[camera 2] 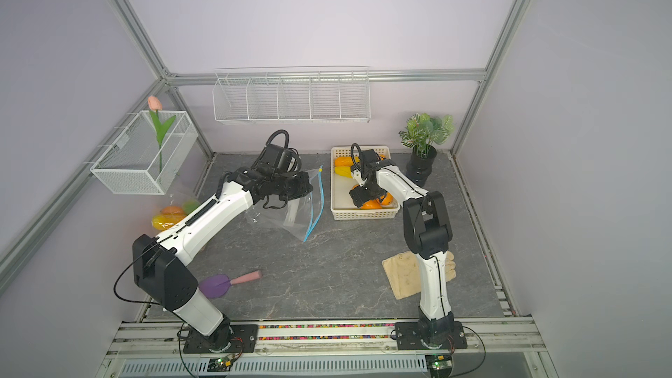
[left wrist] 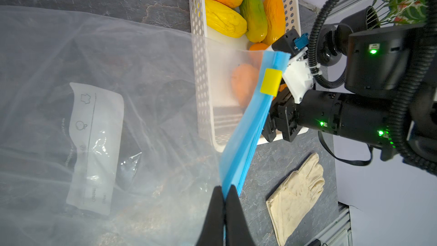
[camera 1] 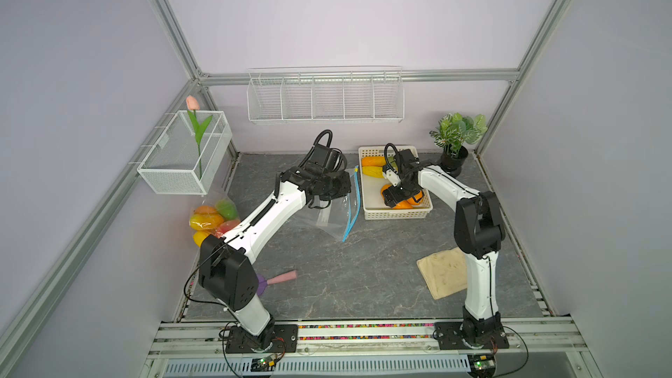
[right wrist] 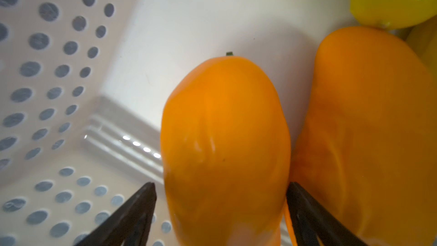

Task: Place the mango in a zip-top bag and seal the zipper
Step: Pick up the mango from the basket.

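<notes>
A clear zip-top bag (camera 1: 327,217) (camera 2: 287,212) (left wrist: 118,91) lies mid-table, its blue zipper strip (left wrist: 248,126) lifted and carrying a yellow slider (left wrist: 271,82). My left gripper (left wrist: 224,189) is shut on that strip near one end. The white perforated basket (camera 1: 396,214) (right wrist: 47,67) holds several mangoes. My right gripper (right wrist: 221,185) (camera 1: 398,198) reaches down into it, open, one finger on each side of an orange mango (right wrist: 224,126). One fingertip sits in the gap beside a second orange mango (right wrist: 366,126). Neither finger presses the fruit.
A cream glove (camera 1: 442,272) lies near the right arm's base. A potted plant (camera 1: 454,161) stands at the back right. A purple and pink tool (camera 1: 280,278) and a bag of fruit (camera 1: 211,220) lie at the left. Wire baskets hang on the left wall (camera 1: 185,154) and back wall (camera 1: 325,98).
</notes>
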`<state>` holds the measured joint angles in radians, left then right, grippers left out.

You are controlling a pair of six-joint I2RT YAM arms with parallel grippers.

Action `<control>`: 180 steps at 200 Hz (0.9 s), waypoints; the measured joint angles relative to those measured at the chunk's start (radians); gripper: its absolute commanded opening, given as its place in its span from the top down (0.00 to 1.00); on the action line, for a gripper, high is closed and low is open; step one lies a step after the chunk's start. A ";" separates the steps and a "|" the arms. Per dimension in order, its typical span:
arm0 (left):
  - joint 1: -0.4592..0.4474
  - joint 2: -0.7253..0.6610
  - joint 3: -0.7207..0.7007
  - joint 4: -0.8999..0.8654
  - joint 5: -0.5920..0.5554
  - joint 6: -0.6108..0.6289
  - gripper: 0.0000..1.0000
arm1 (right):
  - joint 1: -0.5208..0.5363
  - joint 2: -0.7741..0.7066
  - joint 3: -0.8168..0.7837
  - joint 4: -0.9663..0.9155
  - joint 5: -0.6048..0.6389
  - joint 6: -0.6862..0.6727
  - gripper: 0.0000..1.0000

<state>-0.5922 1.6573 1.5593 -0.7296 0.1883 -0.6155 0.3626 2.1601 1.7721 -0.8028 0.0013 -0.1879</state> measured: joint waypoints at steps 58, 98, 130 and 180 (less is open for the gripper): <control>0.000 0.013 0.000 0.015 0.004 -0.001 1.00 | 0.006 0.089 0.076 -0.012 0.036 0.019 0.13; 0.000 0.016 0.004 0.014 0.019 -0.005 1.00 | 0.006 0.076 0.077 0.014 0.032 0.074 0.44; 0.000 0.016 0.075 -0.018 0.018 -0.011 1.00 | 0.005 -0.127 -0.079 0.135 -0.019 0.186 0.57; 0.000 0.016 0.150 -0.019 0.020 -0.047 1.00 | 0.079 -0.751 -0.449 0.686 -0.217 0.450 0.58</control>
<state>-0.5922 1.6737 1.7092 -0.7490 0.2081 -0.6624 0.4416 1.4094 1.3235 -0.1169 -0.2153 0.2619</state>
